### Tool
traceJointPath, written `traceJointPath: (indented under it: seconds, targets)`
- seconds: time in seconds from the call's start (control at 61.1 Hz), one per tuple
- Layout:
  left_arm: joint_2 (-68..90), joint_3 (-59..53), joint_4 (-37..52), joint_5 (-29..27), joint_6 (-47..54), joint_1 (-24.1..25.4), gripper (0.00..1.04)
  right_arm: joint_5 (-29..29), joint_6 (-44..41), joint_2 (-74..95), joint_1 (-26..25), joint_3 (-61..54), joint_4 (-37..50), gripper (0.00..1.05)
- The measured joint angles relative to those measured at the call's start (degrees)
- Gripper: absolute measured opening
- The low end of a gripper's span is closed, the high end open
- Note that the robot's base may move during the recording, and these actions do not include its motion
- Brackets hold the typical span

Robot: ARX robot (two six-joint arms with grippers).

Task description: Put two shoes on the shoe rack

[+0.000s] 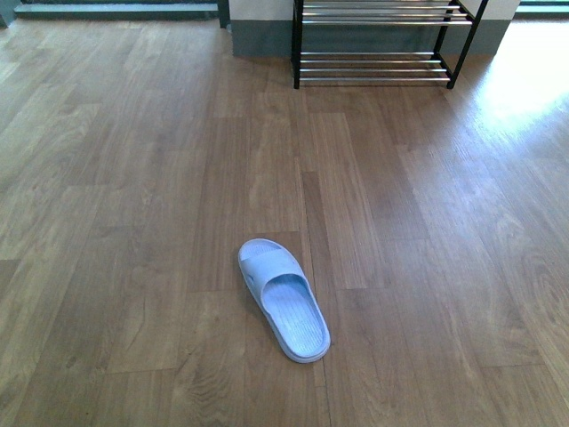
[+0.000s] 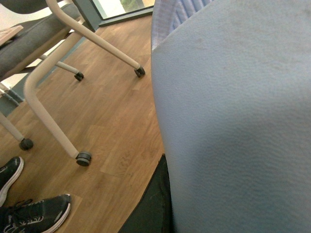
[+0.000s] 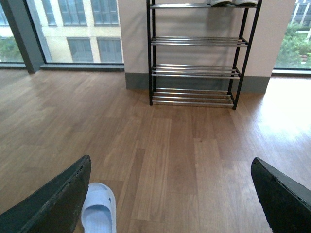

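In the front view, one pale-blue slide lies flat on the wood floor, sole down, toe end toward the shoe rack. The rack stands well apart from it against the far wall. Neither arm shows here.

The left wrist view is half filled by a second slide, pressed close to the camera and well off the floor. Only a dark edge of the left gripper shows against it. I judge the jaws to be clamped on this shoe, since nothing else could carry it. Behind it are chair legs on castors and someone's dark sneakers.

In the right wrist view, the right gripper has its two dark fingers spread wide with nothing between them. The floor slide sits just beside one finger. The rack faces me square on, its lower chrome shelves bare, with pale shoe soles on the top tier.

I expect the slide to be light, rubbery and bendy. A pinch at the heel would let it droop, so I would take it across the strap band or by the sole edge at mid-length. The smooth foam may slip, so I would grip it firmly.
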Motion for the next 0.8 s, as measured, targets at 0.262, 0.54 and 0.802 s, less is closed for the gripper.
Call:
traceJointPath:
  seconds: [0.262, 0.54, 0.802]
  targets:
    - [0.0, 0.0, 0.0, -1.4, 0.5, 0.2, 0.02, 0.0, 0.0, 0.0, 0.0, 0.0, 0.0, 0.95]
    - [0.0, 0.0, -0.1, -1.4, 0.6, 0.3, 0.02, 0.0, 0.0, 0.0, 0.0, 0.0, 0.0, 0.95]
    - [0.0, 0.0, -0.1, -1.4, 0.6, 0.2, 0.02, 0.0, 0.0, 0.0, 0.0, 0.0, 0.0, 0.95]
